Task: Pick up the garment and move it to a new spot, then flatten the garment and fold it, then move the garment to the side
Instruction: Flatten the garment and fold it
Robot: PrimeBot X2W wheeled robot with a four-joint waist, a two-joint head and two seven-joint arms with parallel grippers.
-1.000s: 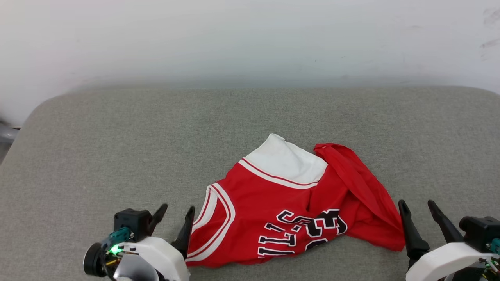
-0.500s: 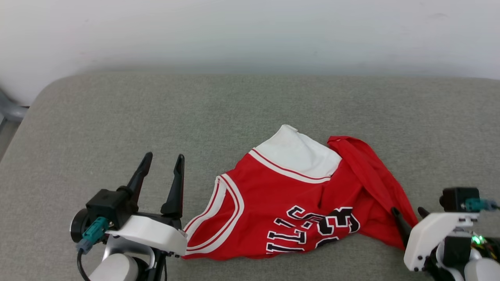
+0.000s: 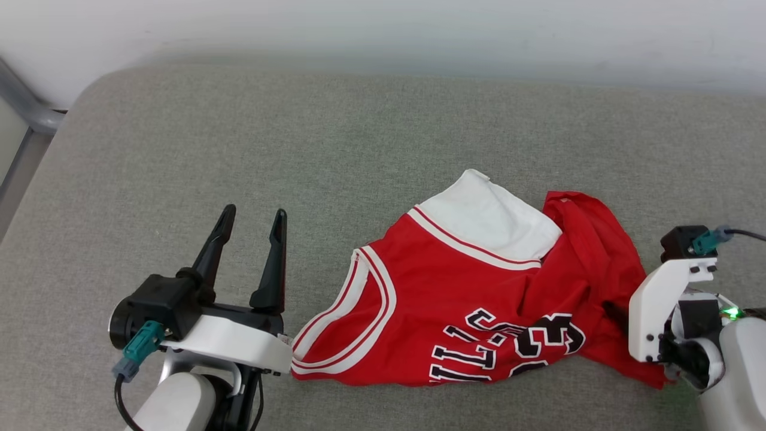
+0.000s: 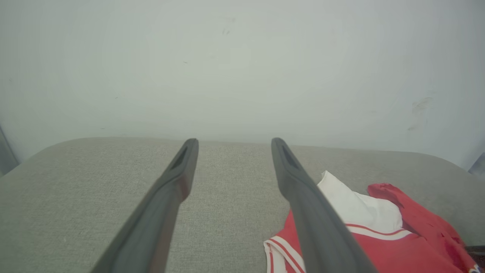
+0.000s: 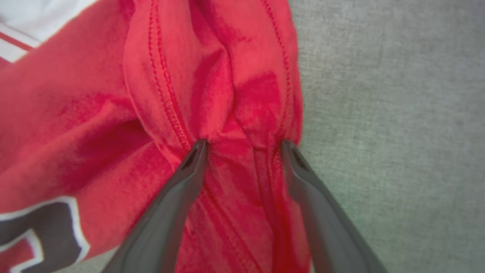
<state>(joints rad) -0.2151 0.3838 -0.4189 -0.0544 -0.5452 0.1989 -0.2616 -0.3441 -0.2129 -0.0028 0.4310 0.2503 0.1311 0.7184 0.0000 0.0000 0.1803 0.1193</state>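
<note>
The grey padded counter (image 3: 179, 149) runs back to a pale wall (image 3: 359, 24), with a bit of metal frame (image 3: 30, 108) past its left corner. The garment (image 3: 455, 287) lies crumpled right of the middle near the front edge. Red cloth faces up, the white lining (image 3: 494, 215) is turned out at the far side, and the black lettering (image 3: 508, 347) is half buried in a crease.

The whole head view has slid since a second ago. That is the camera bending, as the jersey keeps the same heap and outline.

The arms have really moved. The right gripper (image 5: 244, 146), which pointed up beside the jersey's right edge, has tipped over and come down on it. Its jaws are spread wide and straddle a bunched, stitched fold of red cloth, with their tips pressing into it but not yet closed. The first pick looks about to begin, and closing here should catch several layers.

The left gripper (image 3: 254, 212) has risen and hovers left of the striped armhole trim (image 3: 371, 299), just clear of the cloth. Its jaws are fully apart with nothing between them.

Nothing else sits on the counter to block a carry. The trouble is the jersey itself, twisted and doubled over, so one pinch may lift it as a knot.
</note>
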